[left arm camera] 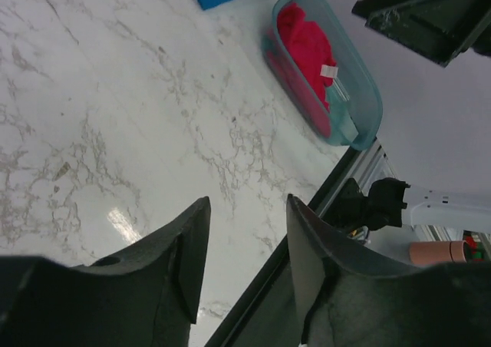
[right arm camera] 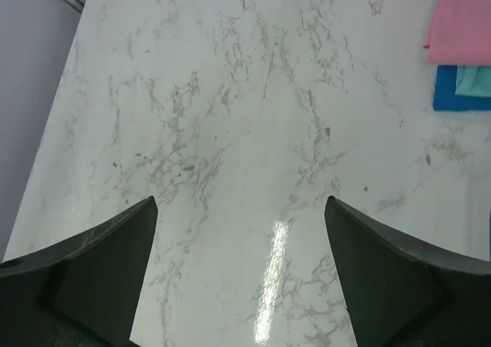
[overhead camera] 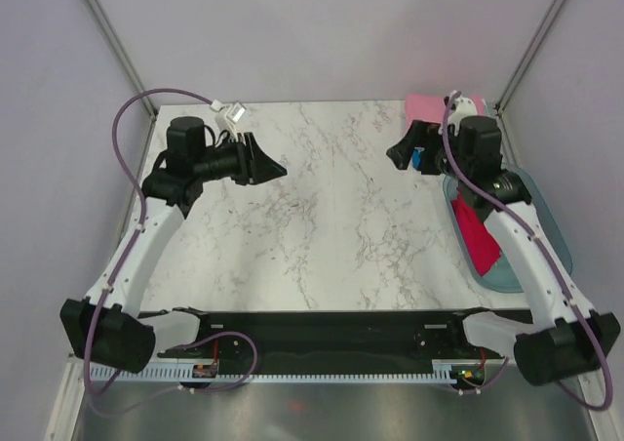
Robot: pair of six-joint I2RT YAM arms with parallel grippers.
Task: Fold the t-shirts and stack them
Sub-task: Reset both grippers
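A crimson red t-shirt (overhead camera: 475, 231) with a small white tag lies bunched in the clear bluish tub (overhead camera: 548, 228) at the right edge; the left wrist view shows the same red shirt (left arm camera: 307, 47) in the tub (left arm camera: 367, 94). At the back right lies a light pink t-shirt (overhead camera: 427, 104). In the right wrist view the pink shirt (right arm camera: 462, 17) lies beside a blue one (right arm camera: 446, 94) with teal cloth (right arm camera: 476, 80) on it. My left gripper (overhead camera: 265, 168) hovers over the back left of the table, open and empty (left arm camera: 247, 201). My right gripper (overhead camera: 400, 154) hangs near the pink shirt, wide open, holding nothing (right arm camera: 241, 201).
The marble table (overhead camera: 322, 207) lies between the two grippers. A black rail (overhead camera: 322, 329) runs along the near edge by the arm bases. Grey walls close in on the left, right and back.
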